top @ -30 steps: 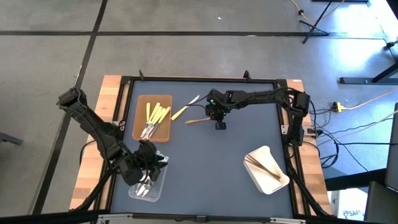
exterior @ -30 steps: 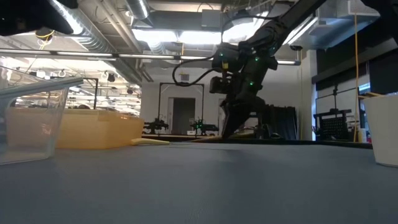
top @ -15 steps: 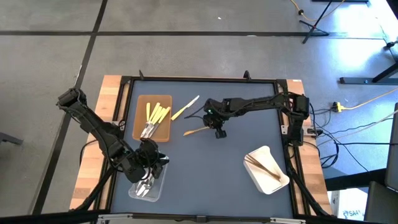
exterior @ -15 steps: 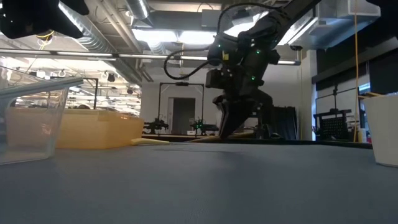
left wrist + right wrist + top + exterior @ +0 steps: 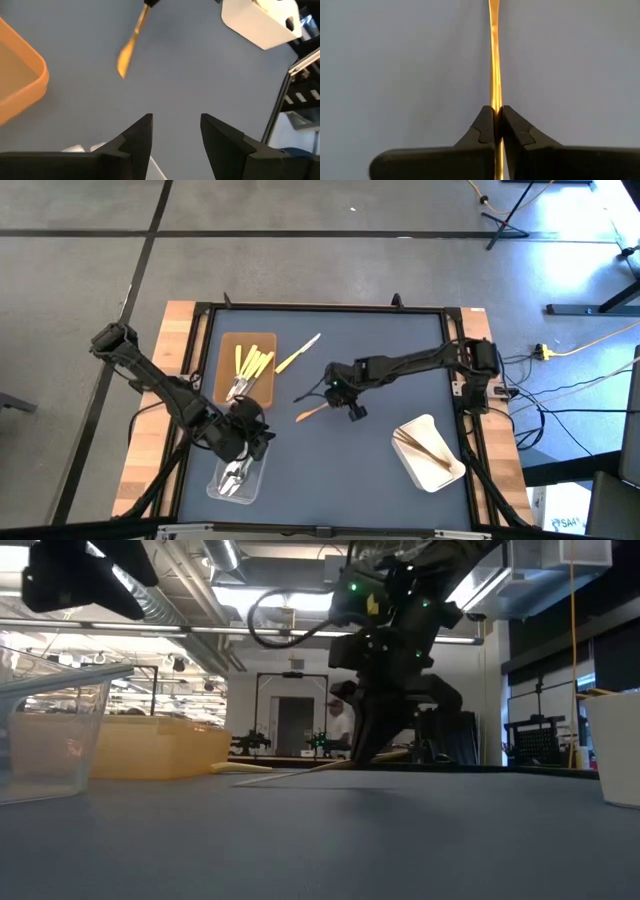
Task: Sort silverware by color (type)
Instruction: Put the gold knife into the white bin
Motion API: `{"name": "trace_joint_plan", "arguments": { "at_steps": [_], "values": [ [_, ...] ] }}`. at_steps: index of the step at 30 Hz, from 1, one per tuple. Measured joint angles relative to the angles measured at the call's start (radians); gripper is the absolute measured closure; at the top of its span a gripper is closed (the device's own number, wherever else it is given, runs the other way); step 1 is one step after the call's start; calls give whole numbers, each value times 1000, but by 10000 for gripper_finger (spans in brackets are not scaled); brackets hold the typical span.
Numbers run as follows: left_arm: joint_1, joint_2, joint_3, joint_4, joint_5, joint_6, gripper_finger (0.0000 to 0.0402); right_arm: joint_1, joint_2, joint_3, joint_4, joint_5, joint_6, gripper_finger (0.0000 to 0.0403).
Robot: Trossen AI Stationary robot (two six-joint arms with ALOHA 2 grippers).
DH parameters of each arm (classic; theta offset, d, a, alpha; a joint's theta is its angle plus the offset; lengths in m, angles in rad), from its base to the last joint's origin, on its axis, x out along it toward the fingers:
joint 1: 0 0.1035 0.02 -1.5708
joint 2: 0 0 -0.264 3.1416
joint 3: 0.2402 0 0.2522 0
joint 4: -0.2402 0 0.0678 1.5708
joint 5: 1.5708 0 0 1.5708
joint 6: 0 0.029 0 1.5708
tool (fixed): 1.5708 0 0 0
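Wooden and tan, the utensil (image 5: pixel 494 60) sat pinched between the fingers (image 5: pixel 482 127) of my right gripper (image 5: pixel 343 396), jaws closed tight on its thin shaft near the middle of the grey table (image 5: pixel 380 470). Its free end reached toward my left side, low over the mat. No brand, label or writing could be read anywhere on the trays or utensils.

Compared with a second before, my right arm had pulled back from the far half of the table toward the centre, carrying the wooden piece with it. My left gripper (image 5: pixel 243 438) had shifted slightly toward the table's centre, above the far end of the clear tray (image 5: pixel 250 483) of silvery utensils (image 5: pixel 232 477); its jaws stood apart, holding nothing.

Yellow utensils (image 5: pixel 250 363) lay in the brown tray (image 5: pixel 226 350), one silvery piece among them, and another yellow one (image 5: pixel 297 354) lay loose just beside that tray. More wooden utensils (image 5: pixel 418 443) rested in the white tray (image 5: pixel 432 476) near my right side.
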Motion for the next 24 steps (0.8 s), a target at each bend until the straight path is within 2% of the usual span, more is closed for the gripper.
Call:
{"name": "trace_joint_plan", "arguments": {
  "at_steps": [3,17,24],
  "values": [
    [28,0,0,0,17,48,241,37,0,0,6,31,-7,401],
    [172,0,0,7,219,261,241,184,0,1,104,175,-62,401],
    [215,0,0,64,235,384,241,225,0,1,202,256,-88,401]
  ]
}}
